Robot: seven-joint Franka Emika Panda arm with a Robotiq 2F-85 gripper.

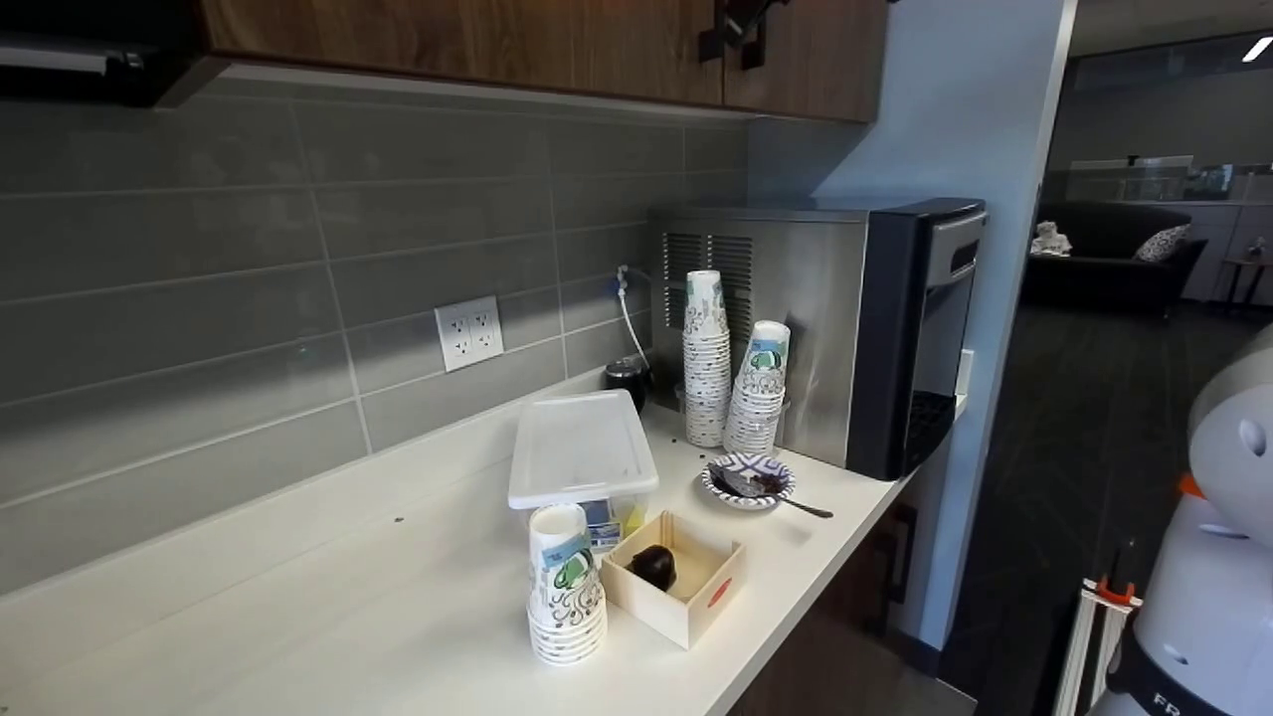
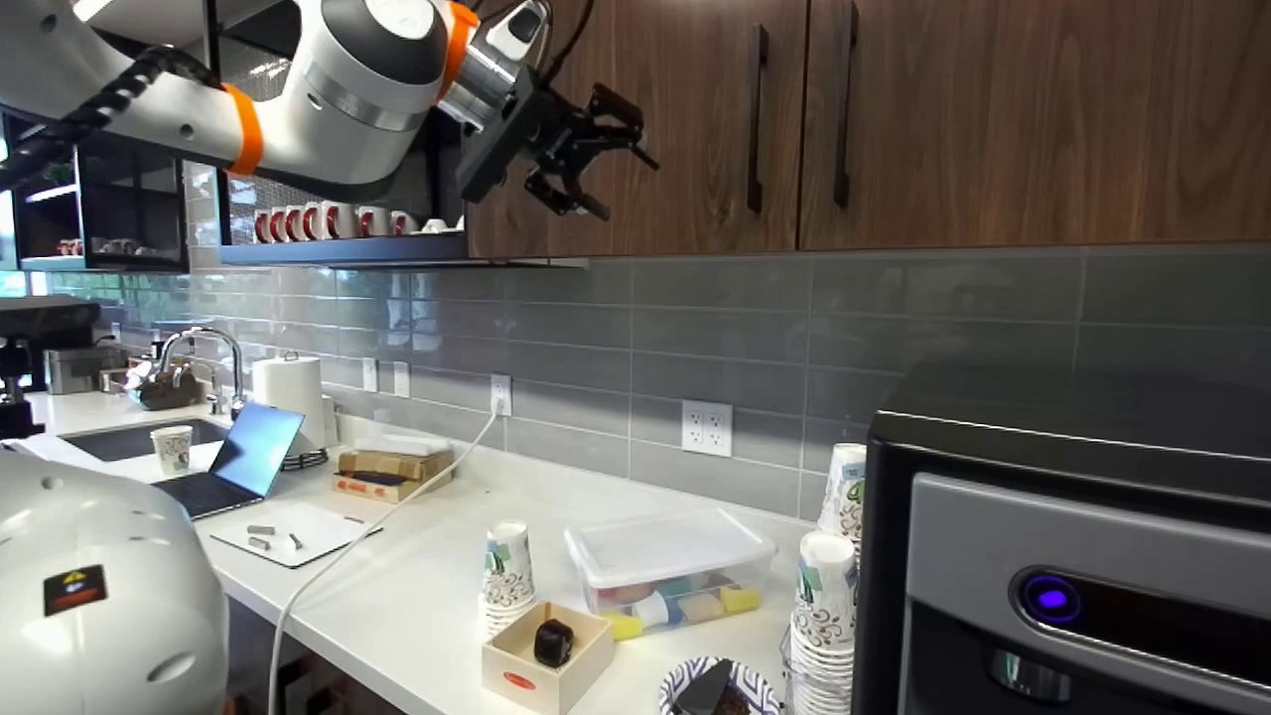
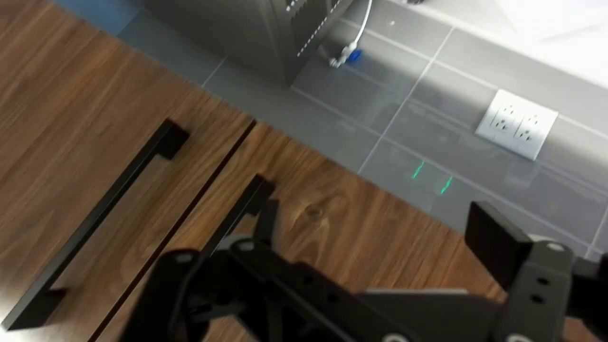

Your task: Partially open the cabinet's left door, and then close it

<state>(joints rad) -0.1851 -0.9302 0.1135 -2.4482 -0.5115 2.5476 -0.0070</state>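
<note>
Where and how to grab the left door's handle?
Probably mid-length on the black bar handle, from in front of the left door, jaws to the bar's left and right: it runs vertically near the door's right edge and, in the wrist view, its visible end stands off the door.

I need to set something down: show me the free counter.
Widest: counter between the long white cord and the lone cup stack. Smaller: between the wooden box and the bowl. Crowded: from the lidded bin to the steel-sided appliance, two cup stacks between.

White arm (image 2: pixel 298 124), orange bands (image 2: pixel 246 129), black cable (image 2: pixel 104 101), black tool (image 2: pixel 608 159)
</note>
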